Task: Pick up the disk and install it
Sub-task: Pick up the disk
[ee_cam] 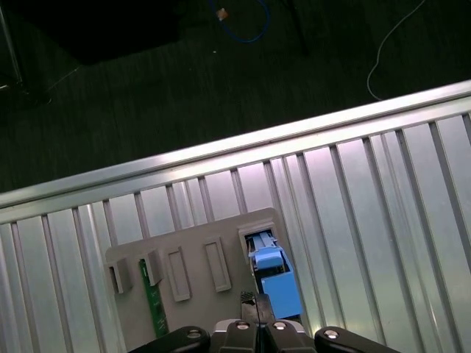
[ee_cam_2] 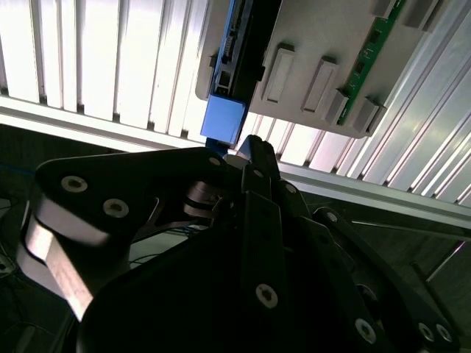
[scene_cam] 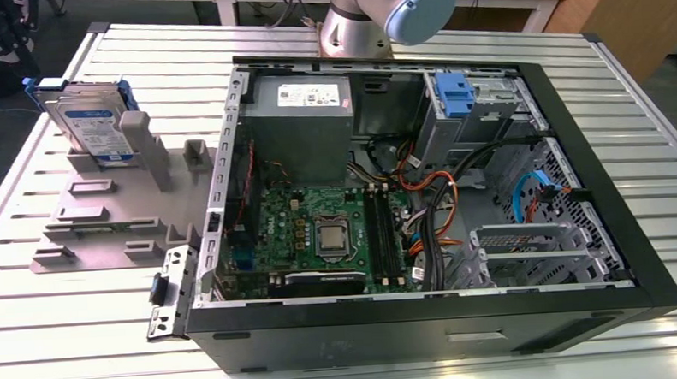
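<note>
The disk (scene_cam: pixel 90 123), a flat silver hard drive in a blue plastic caddy, stands upright in a grey plastic holder (scene_cam: pixel 100 219) on the ribbed metal worktop (scene_cam: pixel 48 339), at the exterior view's far left, beside the open black computer case (scene_cam: pixel 413 327). In the first wrist view the black pincer (ee_cam: pixel 249 300) hangs near the caddy's blue end, tips pressed together, holding nothing.

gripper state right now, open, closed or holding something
gripper: closed, holding nothing. It hangs over the blue end of the disk, which stands on edge in the grey holder.
</note>
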You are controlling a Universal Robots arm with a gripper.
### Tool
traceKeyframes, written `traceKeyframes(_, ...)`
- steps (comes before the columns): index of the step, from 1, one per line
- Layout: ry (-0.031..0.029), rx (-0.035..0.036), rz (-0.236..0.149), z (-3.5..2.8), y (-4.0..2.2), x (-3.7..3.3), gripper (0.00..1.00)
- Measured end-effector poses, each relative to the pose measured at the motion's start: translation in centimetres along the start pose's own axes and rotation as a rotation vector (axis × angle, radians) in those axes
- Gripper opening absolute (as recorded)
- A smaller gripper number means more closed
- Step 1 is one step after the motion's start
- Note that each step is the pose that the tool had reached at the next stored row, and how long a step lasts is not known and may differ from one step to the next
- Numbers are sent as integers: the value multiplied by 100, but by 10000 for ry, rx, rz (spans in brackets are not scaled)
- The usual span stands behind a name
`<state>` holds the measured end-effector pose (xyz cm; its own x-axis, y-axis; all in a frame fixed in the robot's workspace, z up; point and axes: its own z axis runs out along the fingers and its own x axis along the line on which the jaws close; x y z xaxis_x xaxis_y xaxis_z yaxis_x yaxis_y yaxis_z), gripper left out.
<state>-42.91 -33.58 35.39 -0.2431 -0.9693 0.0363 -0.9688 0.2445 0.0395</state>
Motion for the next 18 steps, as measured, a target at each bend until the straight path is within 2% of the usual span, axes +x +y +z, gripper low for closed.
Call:
traceKeyframes(5, 3, 2, -15, 1, 0, 0, 11)
traceKeyframes(7, 52, 17, -123, 10, 0, -1, 11)
traceKeyframes(9, 59, 28, -200, 24, 2, -9, 11)
traceKeyframes(12, 63, 34, -258, 30, 16, -66, 11)
traceKeyframes(13, 64, 37, -259, 32, 21, -90, 17)
traceKeyframes(14, 60, 51, -258, 36, 26, -106, 17)
traceKeyframes(15, 55, 71, -257, 41, 30, -118, 23)
traceKeyframes(18, 26, 203, -298, 66, 35, -135, 35)
